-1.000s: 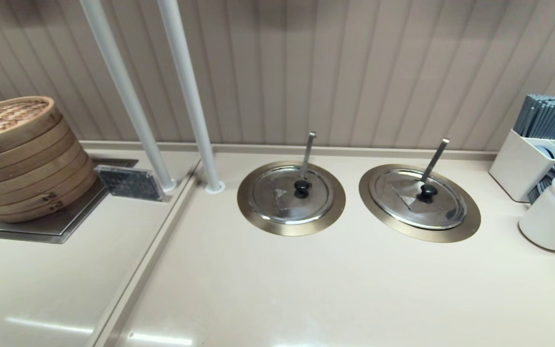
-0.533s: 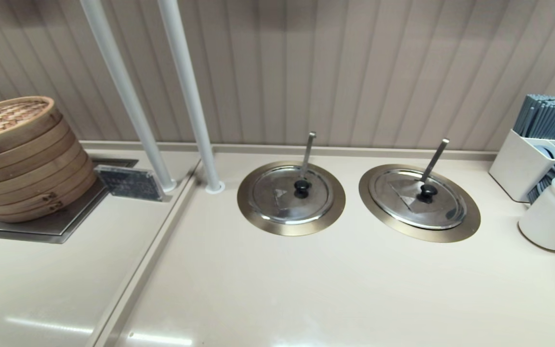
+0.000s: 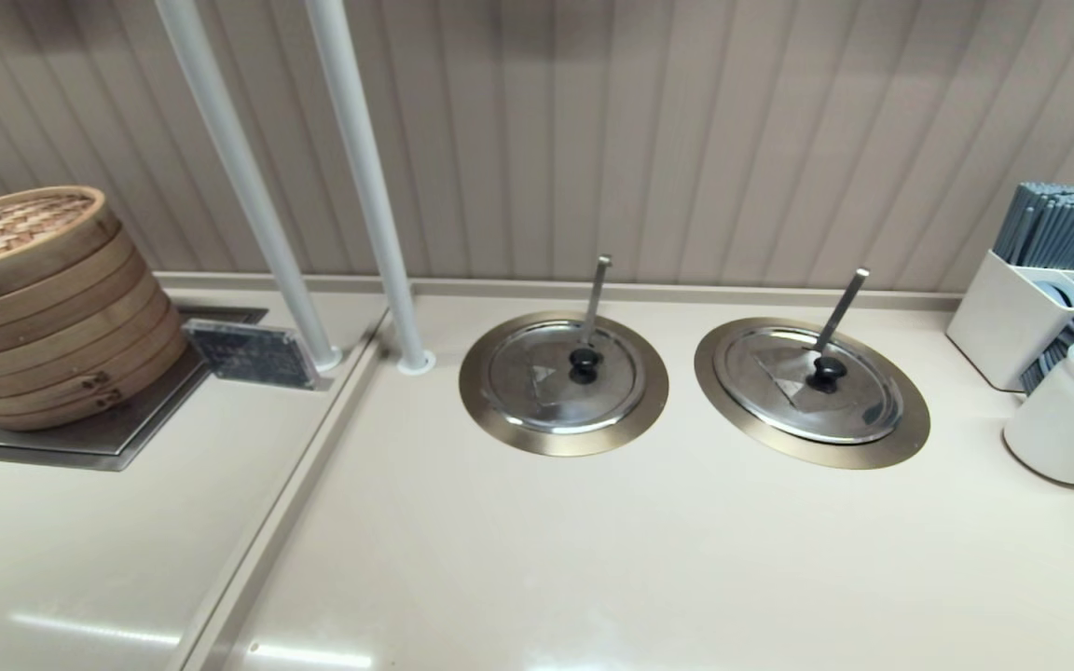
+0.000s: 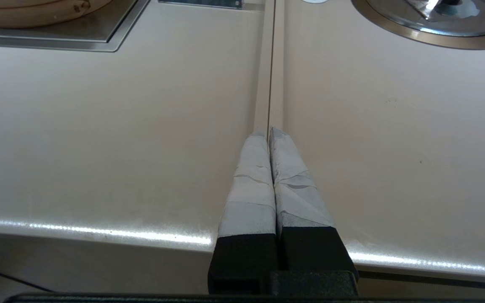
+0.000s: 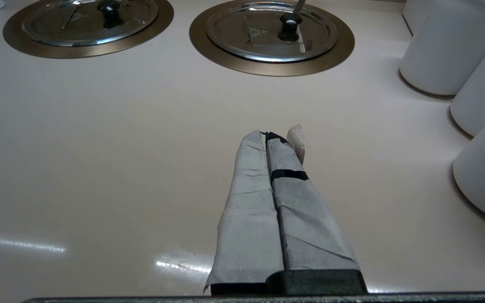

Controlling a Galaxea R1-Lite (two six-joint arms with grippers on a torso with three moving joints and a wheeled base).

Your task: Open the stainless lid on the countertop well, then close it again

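Observation:
The stainless lid (image 3: 784, 396) with its black knob (image 3: 826, 371) and pale wedge panel lies shut on the countertop well, framed by a brass-coloured ring (image 3: 877, 454). A slanted ladle handle (image 3: 843, 308) sticks out behind the knob. The right wrist view shows the same lid (image 5: 263, 47) and ring (image 5: 343, 46) far ahead of my right gripper (image 5: 266, 134), which is shut and empty low over the counter. My left gripper (image 4: 269, 131) is shut and empty near the counter's front edge, over the seam. Neither gripper shows in the head view.
The twin lid (image 3: 537, 396) with an upright handle sits left of the task lid. Bamboo steamers (image 3: 34, 298) stand at the far left, two white poles (image 3: 378, 233) to their right. White canisters (image 3: 1073, 410) and a chopstick holder (image 3: 1059, 233) crowd the right edge.

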